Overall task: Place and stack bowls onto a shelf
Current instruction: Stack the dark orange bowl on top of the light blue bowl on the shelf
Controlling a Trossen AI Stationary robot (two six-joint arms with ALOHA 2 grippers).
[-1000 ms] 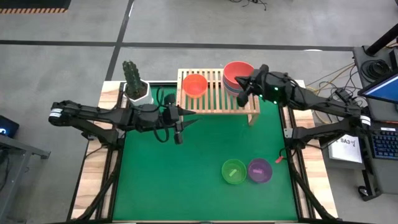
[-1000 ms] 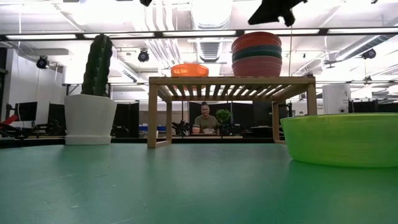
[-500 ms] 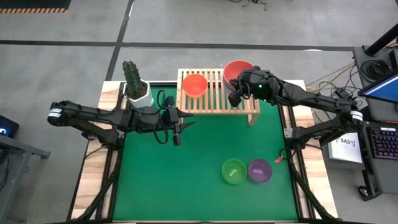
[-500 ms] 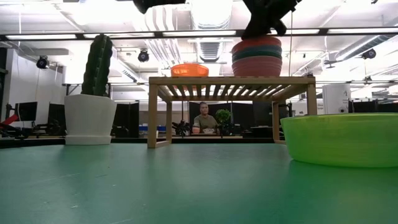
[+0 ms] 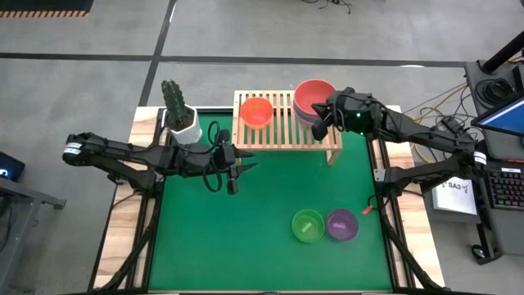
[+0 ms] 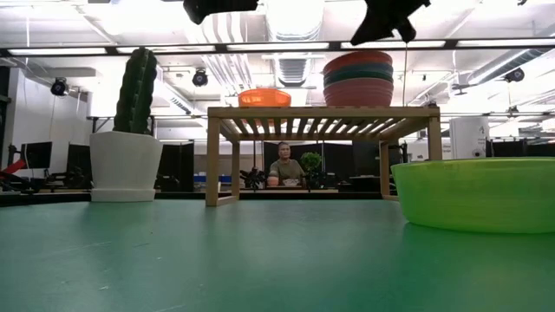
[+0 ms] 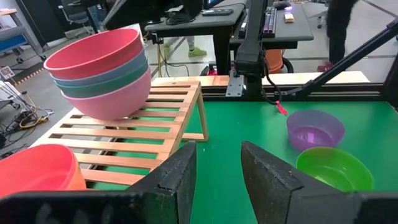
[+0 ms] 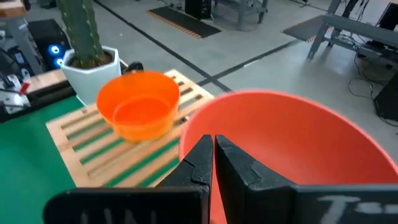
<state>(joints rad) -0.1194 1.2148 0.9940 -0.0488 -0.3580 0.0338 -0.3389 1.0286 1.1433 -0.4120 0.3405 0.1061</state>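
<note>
The light-wood shelf (image 5: 286, 135) stands at the far edge of the green mat. On its right end sits a nested stack of larger bowls (image 5: 309, 94), red-pink on top (image 7: 99, 53). A small orange-red bowl (image 5: 256, 112) rests on the slats at the left end. A green bowl (image 5: 308, 225) and a purple bowl (image 5: 341, 224) sit on the mat near the near edge. My right gripper (image 5: 321, 123) is shut and hovers just above the stack's near-right rim (image 6: 388, 22). My left gripper (image 5: 232, 174) is open and hangs over the mat in front of the shelf's left end. No yellow bowl shows.
A white pot with a cactus (image 5: 182, 115) stands left of the shelf at the mat's far-left corner. The mat (image 5: 246, 238) is bare between the shelf and the two small bowls. A person sits in the room behind, seen under the shelf (image 6: 284, 165).
My right gripper dipped down and toward the table's left until it was close over the top bowl of the stack, then rose and drew back to the right to about where it began. The stack's top bowl has sunk a little deeper into it, and the other bowls have stayed put.
</note>
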